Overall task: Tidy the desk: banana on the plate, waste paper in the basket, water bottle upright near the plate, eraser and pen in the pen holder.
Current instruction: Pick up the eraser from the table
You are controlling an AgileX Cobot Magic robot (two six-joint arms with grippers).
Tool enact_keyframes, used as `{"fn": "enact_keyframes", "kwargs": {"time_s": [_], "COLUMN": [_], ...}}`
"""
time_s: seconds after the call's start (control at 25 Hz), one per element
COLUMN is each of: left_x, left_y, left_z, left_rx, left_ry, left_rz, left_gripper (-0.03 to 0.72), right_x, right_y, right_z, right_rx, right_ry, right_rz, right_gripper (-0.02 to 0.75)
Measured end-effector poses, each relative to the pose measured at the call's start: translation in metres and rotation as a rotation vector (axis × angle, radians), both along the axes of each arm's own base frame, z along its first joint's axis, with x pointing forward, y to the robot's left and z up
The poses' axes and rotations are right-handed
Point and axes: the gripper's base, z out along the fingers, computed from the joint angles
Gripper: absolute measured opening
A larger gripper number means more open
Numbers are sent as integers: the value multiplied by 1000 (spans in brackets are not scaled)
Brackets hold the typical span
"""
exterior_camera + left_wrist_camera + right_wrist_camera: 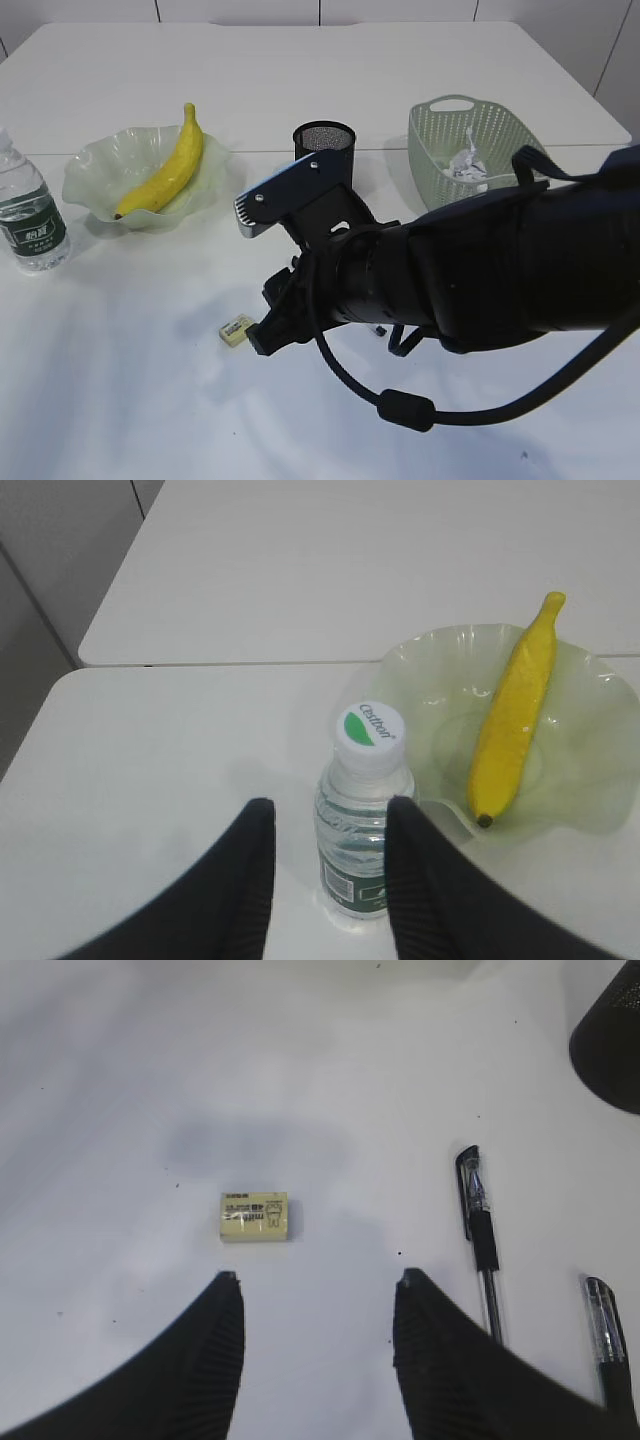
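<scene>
A: So, where is the eraser [254, 1216]?
B: On the table, just ahead of the right gripper [315, 1305], whose jaws are apart and empty.
A: Easy to hold?
B: Probably light and stiff; pinch its long sides.

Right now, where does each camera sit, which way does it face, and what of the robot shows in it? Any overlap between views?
Exterior view: raised in front of the desk, slanting down at it; the right arm fills the foreground.
Left wrist view: on the left arm, looking down past the open left tool at the upright water bottle, with the banana on the plate.
Right wrist view: on the right arm, looking down past the open right tool at the eraser and two pens.
Shared: bottle, banana and plate in the exterior and left wrist views; the eraser in the exterior and right wrist views.
</scene>
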Motion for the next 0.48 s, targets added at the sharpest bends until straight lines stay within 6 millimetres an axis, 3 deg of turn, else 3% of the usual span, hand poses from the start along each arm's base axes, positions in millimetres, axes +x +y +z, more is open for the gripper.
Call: {"fn": "enact_keyframes", "kwargs": {"time_s": [0.48], "left_x": [0], "left_y": [0], "left_z": [-1], "left_rx": [-11], "left_ry": [2], "left_rz": [4], "left_gripper": [254], "right_x": [-12], "right_y": [-13], "right_z": [13], "right_rx": [10], "right_ry": [-24], "right_rz": [7], "right_gripper": [372]}}
